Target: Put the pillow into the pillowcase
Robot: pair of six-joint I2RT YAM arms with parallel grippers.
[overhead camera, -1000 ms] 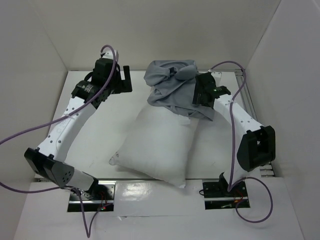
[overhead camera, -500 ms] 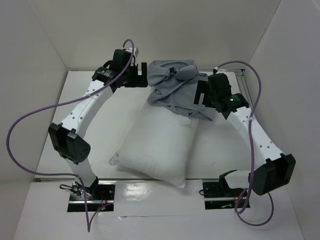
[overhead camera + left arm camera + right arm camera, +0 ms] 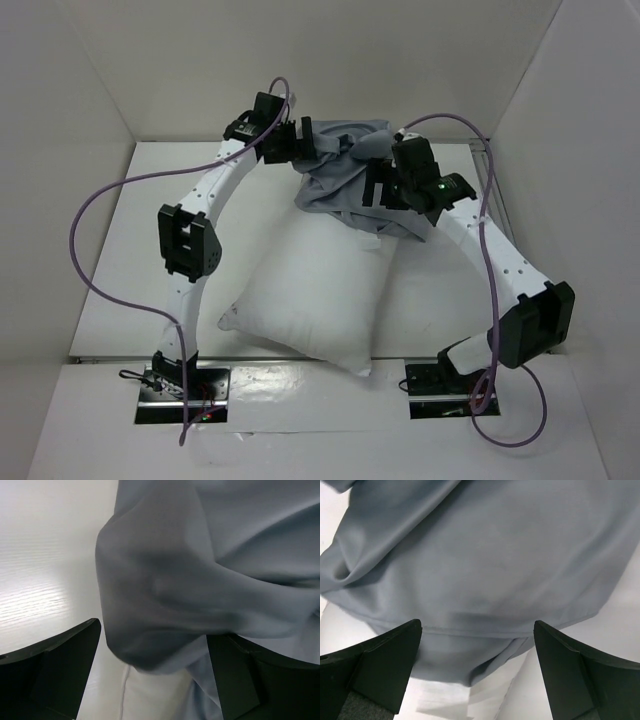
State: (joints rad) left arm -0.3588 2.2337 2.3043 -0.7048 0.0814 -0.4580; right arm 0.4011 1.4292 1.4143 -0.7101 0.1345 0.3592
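Pillowcase (image 3: pixel 345 182) bunched between left gripper (image 3: pixel 305 141) and right gripper (image 3: pixel 376 190), seemingly ungripped.

The left arm (image 3: pixel 205 195) is arching far forward, its left gripper (image 3: pixel 300 140) pointing toward the other hand with jaws spread wide. The right arm (image 3: pixel 490 250) is bending inward, its right gripper (image 3: pixel 378 188) facing back across, equally wide.

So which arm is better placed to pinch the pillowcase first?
Probably left. The left gripper is open with a raised fold of the pillowcase between its fingers; the right gripper, also open, faces a flatter stretch with only a hem to catch.
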